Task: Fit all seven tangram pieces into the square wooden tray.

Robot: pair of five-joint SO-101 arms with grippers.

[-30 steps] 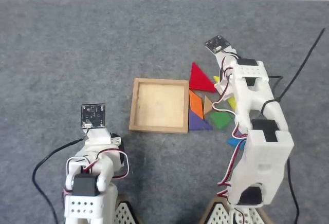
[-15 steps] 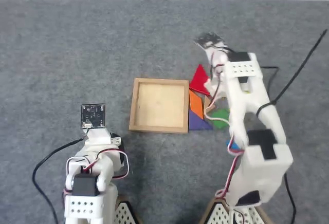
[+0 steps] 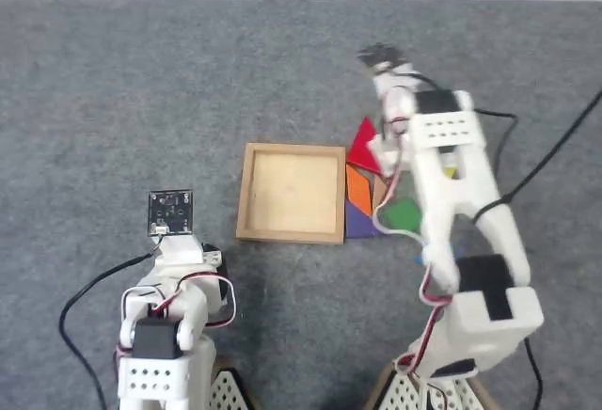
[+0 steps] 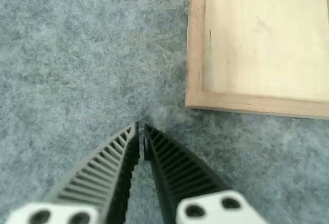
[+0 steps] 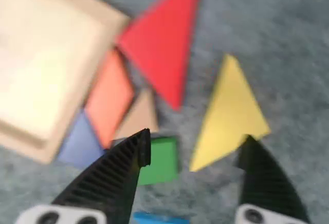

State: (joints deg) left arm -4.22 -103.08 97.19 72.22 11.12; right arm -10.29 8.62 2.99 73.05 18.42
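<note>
The tray (image 3: pixel 242 194) sits on the grey carpet (image 3: pixel 141 81) between my two arms, square to them, and its floor shows bare wood from rim to rim. The pieces lie on the carpet off its right side. The orange piece (image 3: pixel 357 190) lies against the right rim with its long axis running along that rim. The purple triangle (image 3: pixel 360 225) touches the orange piece's near end by the tray's near right corner. The red triangle (image 3: pixel 362 147) lies by the far right corner, its tip pointing away from my bases, partly under my right arm. A tan triangle (image 3: pixel 380 189) is tucked against the orange piece's outer side, and the green square (image 3: pixel 404 214) lies just beyond it. My right pincer (image 5: pixel 196 141) hangs over this cluster with its jaws spread wide and nothing between them. One finger (image 5: pixel 121 172) is above the green square (image 5: pixel 162 160), the other beside the yellow triangle (image 5: pixel 229 113). That yellow triangle points its narrow tip away from my fingers, with a strip of carpet between it and the red triangle (image 5: pixel 164 44). A blue piece (image 5: pixel 157 218) peeks out nearest my wrist. My left pincer (image 4: pixel 141 127) rests low over the carpet near the tray's corner (image 4: pixel 194 98), jaws drawn together, gripping nothing. Any print on the dark board (image 3: pixel 170 211) above my left wrist is too small to read.
</note>
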